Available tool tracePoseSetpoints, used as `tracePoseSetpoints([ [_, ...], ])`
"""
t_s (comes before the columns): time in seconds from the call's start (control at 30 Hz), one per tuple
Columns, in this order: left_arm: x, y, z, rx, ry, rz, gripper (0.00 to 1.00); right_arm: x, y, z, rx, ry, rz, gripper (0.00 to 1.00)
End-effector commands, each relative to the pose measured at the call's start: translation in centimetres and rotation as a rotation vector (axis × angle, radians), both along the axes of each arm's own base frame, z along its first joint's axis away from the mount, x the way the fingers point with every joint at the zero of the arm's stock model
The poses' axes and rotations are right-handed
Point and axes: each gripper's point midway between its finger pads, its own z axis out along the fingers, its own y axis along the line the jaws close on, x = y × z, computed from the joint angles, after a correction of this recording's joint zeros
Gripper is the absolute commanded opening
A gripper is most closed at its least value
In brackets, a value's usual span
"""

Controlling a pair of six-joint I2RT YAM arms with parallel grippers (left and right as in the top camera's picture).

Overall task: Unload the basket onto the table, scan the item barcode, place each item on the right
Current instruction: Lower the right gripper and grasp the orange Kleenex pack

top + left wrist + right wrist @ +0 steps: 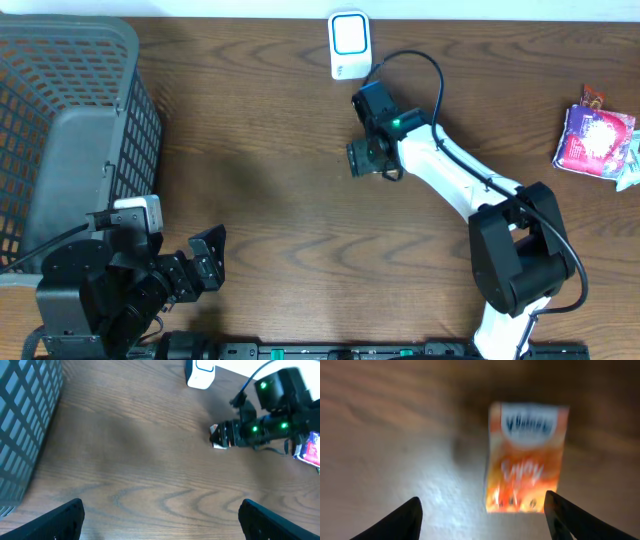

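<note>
While the orange packet (525, 460) lies on the table (280, 150), the right gripper (482, 510) hangs over it with fingers apart. The left gripper (161, 512) is spread wide near the basket (70, 100).

orange packet (527, 457): centre-right of the right wrist view. Dark blue lettering in a white patch at its top, white script across the orange middle, small marks along the bottom edge. All blurred, not readable.
white device (349, 43): top centre of the overhead view. Blue-outlined panel on its face, no legible marking.
pink packets (596, 140): right edge of the overhead view. Printed, but too small to read.
legible text: none in any view.
</note>
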Motion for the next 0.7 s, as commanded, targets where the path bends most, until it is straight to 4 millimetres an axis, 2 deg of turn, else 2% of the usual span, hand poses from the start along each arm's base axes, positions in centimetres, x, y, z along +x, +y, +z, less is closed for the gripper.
tracePoseSetpoints([
  [0.0, -0.1, -0.2, 0.5, -0.008, -0.014, -0.008, 0.98, 2.3, 0.2, 1.8, -0.064, -0.117, 0.03, 0.68],
  [0.07, -0.1, -0.2, 0.5, -0.008, -0.014, -0.008, 0.98, 2.7, 0.1, 1.5, -0.107, -0.141, 0.036, 0.63],
  [0.17, -0.1, -0.2, 0.5, -0.008, -0.014, -0.008, 0.98, 2.9, -0.7, 0.4, -0.195, -0.152, 0.025, 0.5],
  [0.33, -0.1, -0.2, 0.5, -0.008, -0.014, -0.008, 0.98, 2.9, -1.2, -1.9, -0.271, -0.131, 0.039, 0.47],
  [0.5, -0.1, -0.2, 0.5, -0.008, -0.014, -0.008, 0.98, 2.8, -1.3, -2.8, -0.284, -0.118, 0.046, 0.43],
  [0.6, -0.1, -0.2, 0.5, -0.008, -0.014, -0.008, 0.98, 2.8, -1.5, -2.9, -0.294, -0.116, 0.045, 0.27],
  [0.67, -0.1, -0.2, 0.5, -0.008, -0.014, -0.008, 0.98, 2.6, -1.6, -3.0, -0.298, -0.108, 0.044, 0.08],
])
